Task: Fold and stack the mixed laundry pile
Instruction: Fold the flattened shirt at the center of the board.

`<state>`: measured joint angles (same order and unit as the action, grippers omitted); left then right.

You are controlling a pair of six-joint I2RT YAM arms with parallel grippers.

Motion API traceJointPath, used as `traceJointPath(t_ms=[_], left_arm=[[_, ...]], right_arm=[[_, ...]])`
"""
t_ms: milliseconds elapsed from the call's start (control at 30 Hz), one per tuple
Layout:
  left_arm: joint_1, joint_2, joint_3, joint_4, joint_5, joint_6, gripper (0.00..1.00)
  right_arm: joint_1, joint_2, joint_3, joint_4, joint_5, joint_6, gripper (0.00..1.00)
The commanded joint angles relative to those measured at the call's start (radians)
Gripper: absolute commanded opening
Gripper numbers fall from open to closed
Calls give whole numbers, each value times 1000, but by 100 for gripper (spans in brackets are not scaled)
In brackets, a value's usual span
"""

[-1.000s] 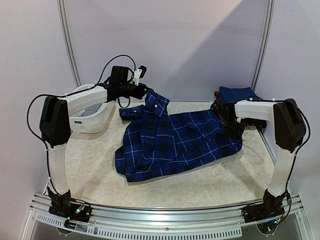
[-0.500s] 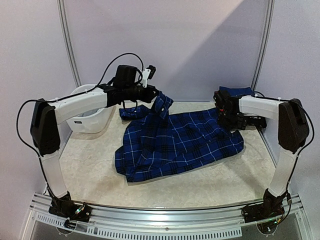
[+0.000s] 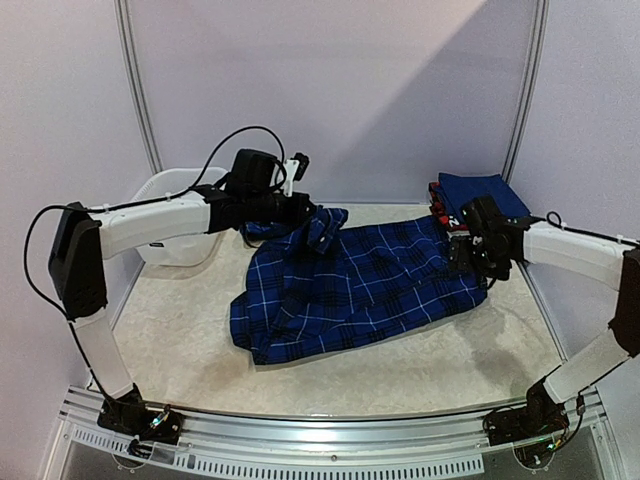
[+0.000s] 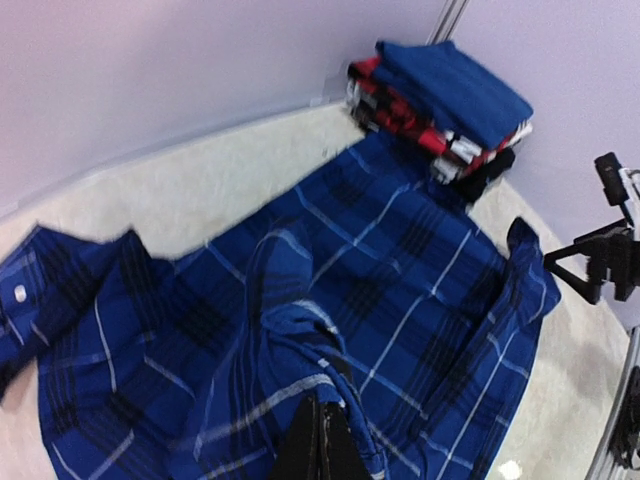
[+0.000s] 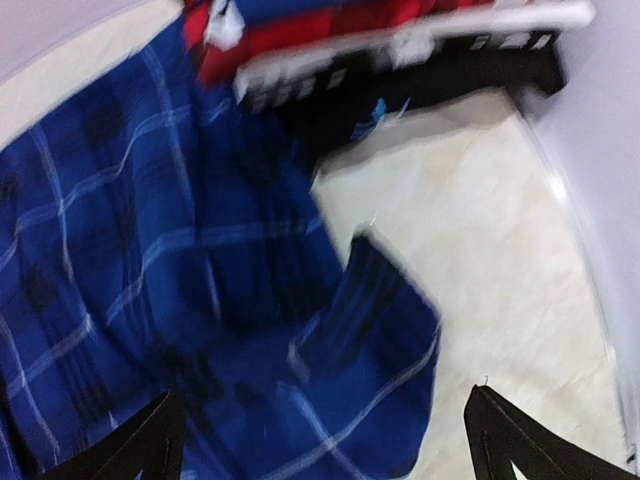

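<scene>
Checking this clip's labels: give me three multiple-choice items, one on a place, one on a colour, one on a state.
1. Where is the folded stack? A near left corner; B far right corner; C centre front.
2. Its top item's colour? A blue; B red; C white.
3. The right gripper is: A shut on cloth; B shut on the stack; C open.
Answers: B, it sits by the far right wall; A, blue cloth lies uppermost; C, its jaws stand wide apart above the plaid shirt.

Plaid shirt (image 3: 370,285): dark blue, black checks, thin white lines. Folded stack (image 4: 445,105): blue, red, white, black.
</scene>
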<state>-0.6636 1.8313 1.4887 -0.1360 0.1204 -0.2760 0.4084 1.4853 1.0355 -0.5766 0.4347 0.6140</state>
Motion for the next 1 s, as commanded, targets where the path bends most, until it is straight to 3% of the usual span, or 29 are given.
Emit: traceJointPath(t_ms=[0,167,300,533,700,833,967], left_arm=[[-14,-87,-142,61,-7,-55,0],[-33,-134,-296,118,-46,-52,0],[-33,-134,-319,108,-66,-41,0],[-31,-174,-332,66,-175,-2,0],[-29,-181,-341,59,-194,10,0],[-22,-177,-343,68,-197,6,0],[-22,-172,-344,82,-175,-3,0]], right_arm=[[34,-128,-181,242,-299,-69,98],[109,-118,-260,351,-422,-90,85],[222,-49,-271,435,-525,-124,78],[367,50,-290,623,-601,-126,77],[377,82,-306,628,-524,99,83],[395,71,-420,801,-573,369,85],[422,52,-450,779,-521,474,88]])
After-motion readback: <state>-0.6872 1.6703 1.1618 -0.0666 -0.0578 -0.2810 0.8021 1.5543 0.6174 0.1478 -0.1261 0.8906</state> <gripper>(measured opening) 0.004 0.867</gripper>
